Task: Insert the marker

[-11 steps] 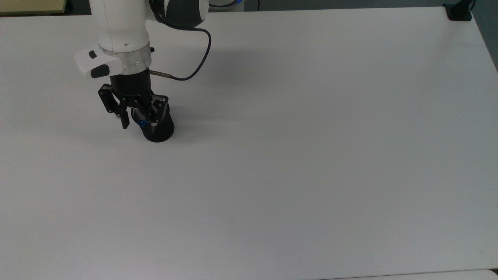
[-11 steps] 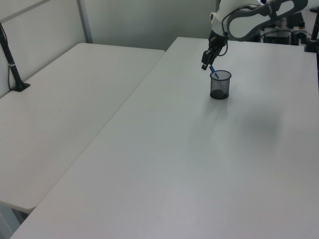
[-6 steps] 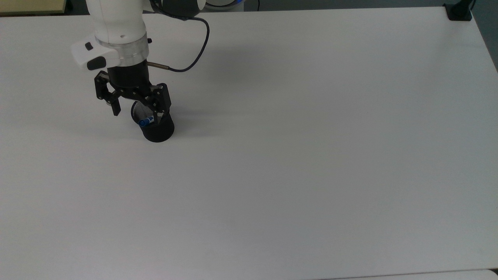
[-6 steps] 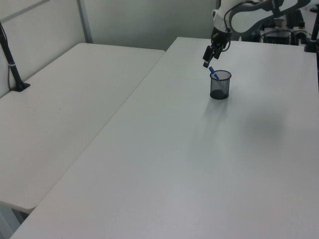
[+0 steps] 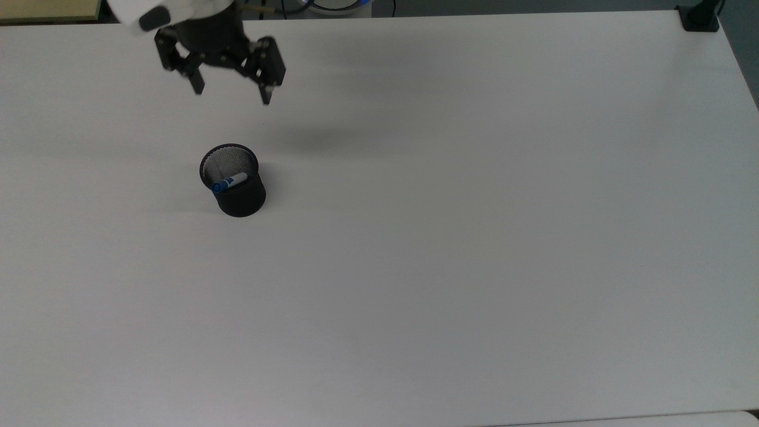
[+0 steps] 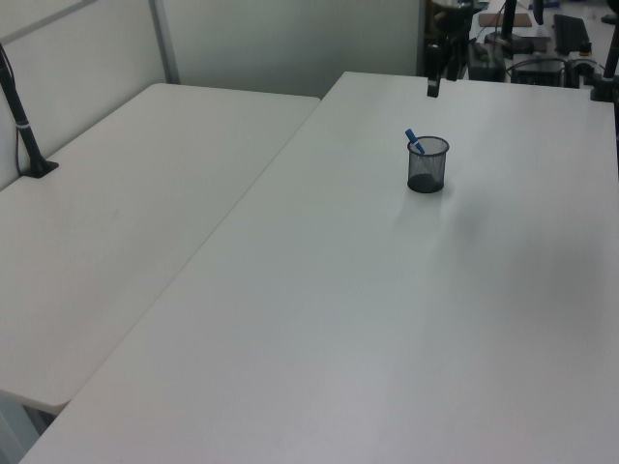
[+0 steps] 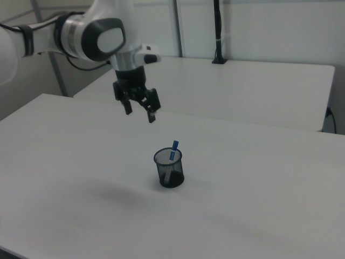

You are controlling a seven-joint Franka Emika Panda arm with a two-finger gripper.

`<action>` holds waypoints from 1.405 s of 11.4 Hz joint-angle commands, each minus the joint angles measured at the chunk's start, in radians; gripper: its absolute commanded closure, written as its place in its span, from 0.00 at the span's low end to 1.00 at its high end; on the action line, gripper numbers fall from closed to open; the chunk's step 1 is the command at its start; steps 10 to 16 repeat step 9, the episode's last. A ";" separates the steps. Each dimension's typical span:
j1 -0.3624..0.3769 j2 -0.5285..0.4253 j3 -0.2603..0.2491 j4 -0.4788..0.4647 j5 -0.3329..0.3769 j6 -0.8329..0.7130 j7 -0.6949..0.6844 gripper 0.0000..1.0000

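The end effector is hanging released and empty, its two black fingers spread wide and pointing down at the bench, well above and apart from the cup, at about 12 o'clock of it in the top view, with the white arm reaching in from the right view's left. One marker is standing tilted inside the one black mesh cup, leaning on the rim with its blue end poking above it. A second white bench is sitting alongside at 9 o'clock in the left view, with a black post at its far edge by pale partition walls.
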 commanded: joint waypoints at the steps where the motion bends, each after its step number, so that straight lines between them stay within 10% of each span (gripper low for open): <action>1: 0.072 -0.060 -0.011 0.029 -0.031 -0.171 -0.006 0.00; 16: 0.079 -0.082 -0.019 0.029 -0.057 -0.192 -0.005 0.00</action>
